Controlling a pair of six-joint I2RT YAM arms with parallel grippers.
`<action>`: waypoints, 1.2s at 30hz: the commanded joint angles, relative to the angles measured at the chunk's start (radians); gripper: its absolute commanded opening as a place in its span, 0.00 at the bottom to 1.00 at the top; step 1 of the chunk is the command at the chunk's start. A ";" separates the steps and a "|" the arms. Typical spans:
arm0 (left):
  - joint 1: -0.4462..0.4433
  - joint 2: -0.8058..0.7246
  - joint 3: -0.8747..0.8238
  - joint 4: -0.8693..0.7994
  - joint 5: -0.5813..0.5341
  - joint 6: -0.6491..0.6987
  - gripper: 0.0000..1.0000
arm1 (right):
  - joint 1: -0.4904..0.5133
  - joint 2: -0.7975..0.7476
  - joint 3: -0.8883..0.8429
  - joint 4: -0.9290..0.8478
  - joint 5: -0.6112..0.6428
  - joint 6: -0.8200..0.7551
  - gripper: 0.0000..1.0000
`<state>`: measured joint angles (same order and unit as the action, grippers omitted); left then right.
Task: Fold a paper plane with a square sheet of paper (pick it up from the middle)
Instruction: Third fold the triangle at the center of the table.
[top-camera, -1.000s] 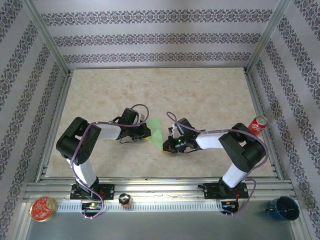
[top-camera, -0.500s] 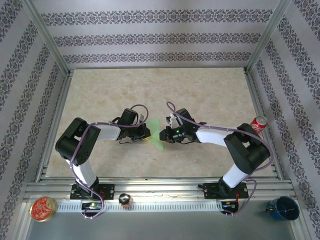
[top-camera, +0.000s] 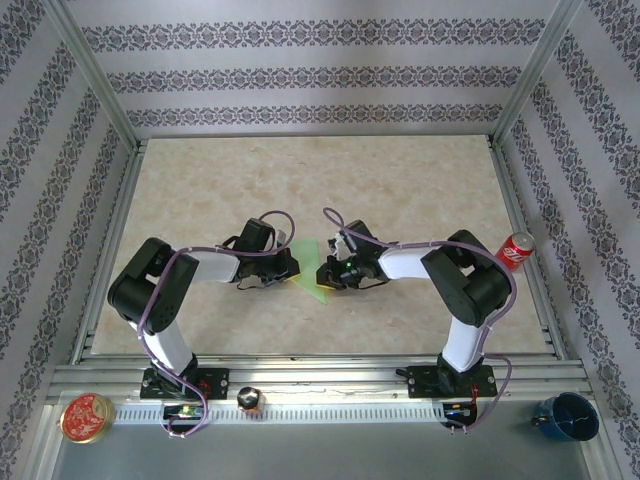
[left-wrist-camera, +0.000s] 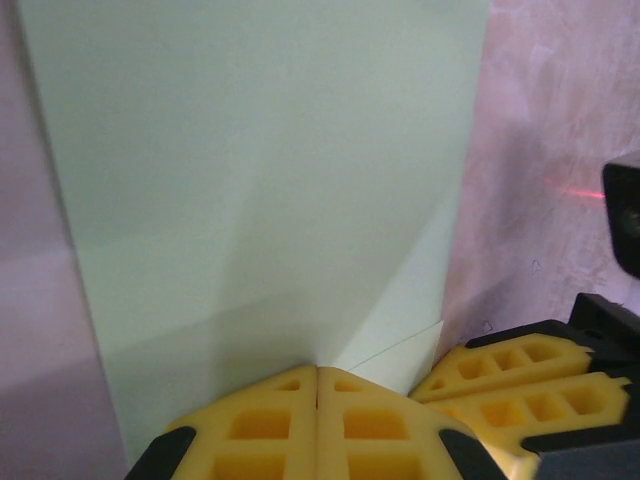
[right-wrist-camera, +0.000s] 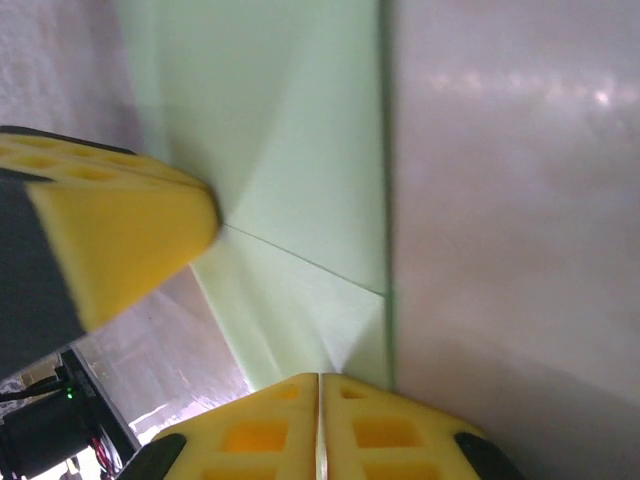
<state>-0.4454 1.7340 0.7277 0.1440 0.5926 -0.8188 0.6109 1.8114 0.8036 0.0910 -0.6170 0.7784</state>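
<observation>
Roughly midway across the near half of the table (top-camera: 400, 180), the pale-green sheet of paper (top-camera: 312, 270) lies flat on the marbled surface, between the two arms that reach in from either side. From above it reads as a narrow wedge with its point toward the arm bases, so it is already partly folded. The left hand (left-wrist-camera: 317, 378) has its yellow pads pressed together with only a thin seam between them. Their tips meet the sheet where several soft creases fan out, and a small folded flap shows just to the right of that spot. Whether the pads nip the paper or merely bear down on it cannot be told. The right hand (right-wrist-camera: 320, 385) is slightly open, a narrow gap between its pads, its tips touching the sheet beside a straight folded edge that runs away from the camera. Each wrist camera catches the other hand's pads close by, so the two hands sit near each other, one at each side of the sheet. A red soda can (top-camera: 516, 250) stands at the table's right edge, well apart from the paper. A round red tin (top-camera: 86, 417), a small dark object (top-camera: 249, 400) and a blue cup (top-camera: 567, 415) sit along the rail by the bases.
</observation>
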 joint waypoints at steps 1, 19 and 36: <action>-0.006 -0.022 -0.030 -0.082 -0.062 0.002 0.03 | 0.002 0.002 -0.052 -0.028 0.010 -0.018 0.12; -0.015 -0.136 -0.049 -0.045 -0.064 -0.065 0.13 | -0.010 -0.162 -0.021 -0.103 0.117 -0.040 0.24; 0.035 -0.251 -0.053 -0.167 -0.090 -0.007 0.33 | 0.013 -0.014 0.080 -0.038 0.032 -0.022 0.22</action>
<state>-0.4309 1.4967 0.6773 0.0132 0.4942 -0.8482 0.6132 1.7832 0.8627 0.0273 -0.5648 0.7559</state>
